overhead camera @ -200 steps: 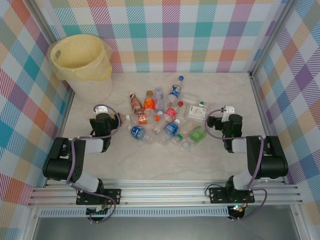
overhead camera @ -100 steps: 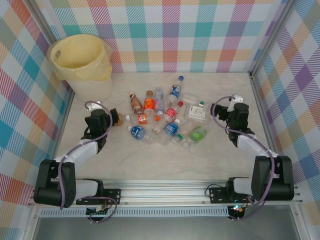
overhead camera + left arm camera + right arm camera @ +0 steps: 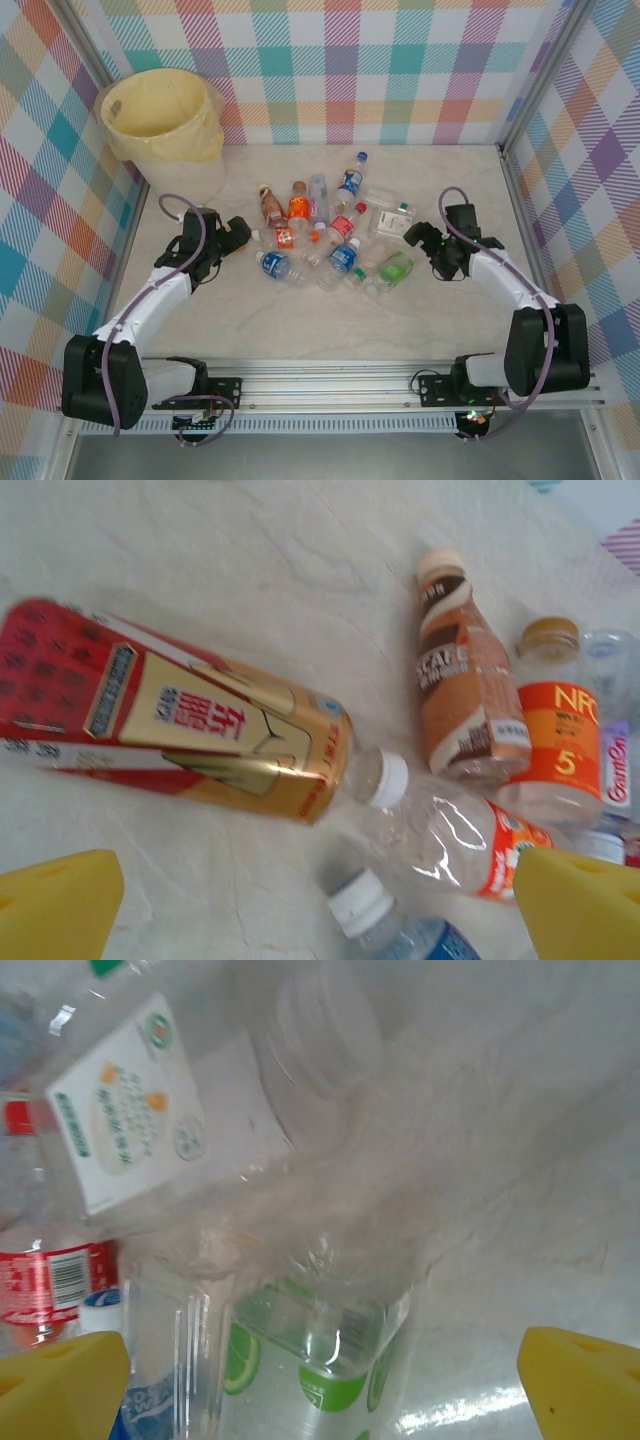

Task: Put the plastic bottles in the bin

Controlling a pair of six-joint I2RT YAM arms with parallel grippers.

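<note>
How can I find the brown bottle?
Find the tall white bin in the far left corner, then look right to the pile of bottles. The brown bottle lies on the pile's far left edge, the only one with a brown-and-cream label.

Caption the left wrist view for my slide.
Open left tool over a red-gold bottle, near a brown bottle and an orange bottle.

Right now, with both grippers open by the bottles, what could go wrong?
The red and gold bottle by the open left gripper lies against a clear bottle; closing may shove both. The right gripper faces a clear green-label bottle packed among others; it could slip. The bin is far from the right arm, maybe beyond reach.
</note>
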